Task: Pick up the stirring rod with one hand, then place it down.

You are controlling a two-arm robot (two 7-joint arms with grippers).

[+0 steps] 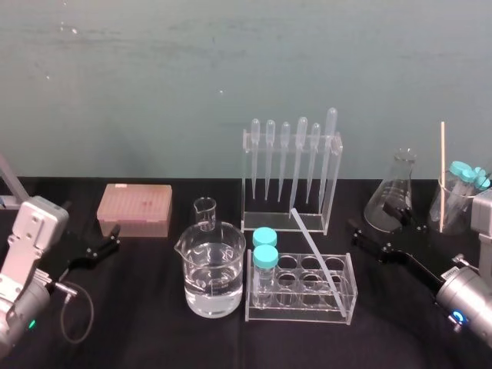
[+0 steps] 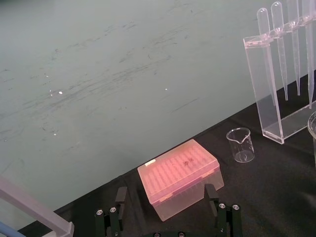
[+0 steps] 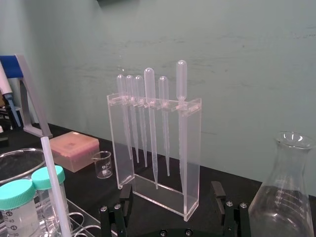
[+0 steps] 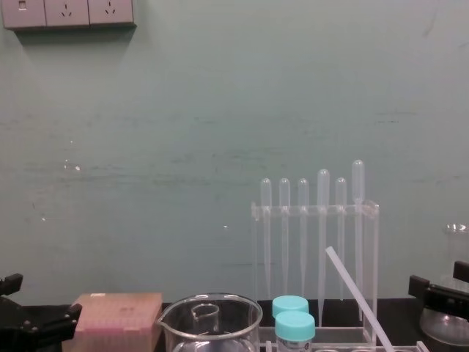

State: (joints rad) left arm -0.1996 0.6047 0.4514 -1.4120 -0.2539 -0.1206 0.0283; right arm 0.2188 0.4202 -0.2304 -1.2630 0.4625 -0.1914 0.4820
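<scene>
Stirring rod (image 1: pixel 311 244): 1
Pipettes (image 1: pixel 301 154): 6, all in 1 pipette rack (image 1: pixel 336 184)
Beakers: 3 – lg beaker (image 1: pixel 214 265), sm beaker (image 1: pixel 204 213), far-rt beaker (image 1: pixel 453 211)
Teal-cap tubes (image 1: pixel 265 257): 2 in 1 tube rack (image 1: pixel 347 304); more in far-rt beaker, qty unclear
Flask (image 1: pixel 392 196): 1
Pink box (image 1: pixel 134 209): 1
Wooden stick (image 1: pixel 442 165): 1

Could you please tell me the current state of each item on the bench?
Stirring rod: leaning tilted in the tube rack.
Large beaker: holds clear liquid.
Small beaker: upright, empty.
Two tubes: capped, in rack.
Pipettes: hanging upright in stand.
Tip box: closed.
Left pincer: open, empty.
Right pincer: open, empty.
</scene>
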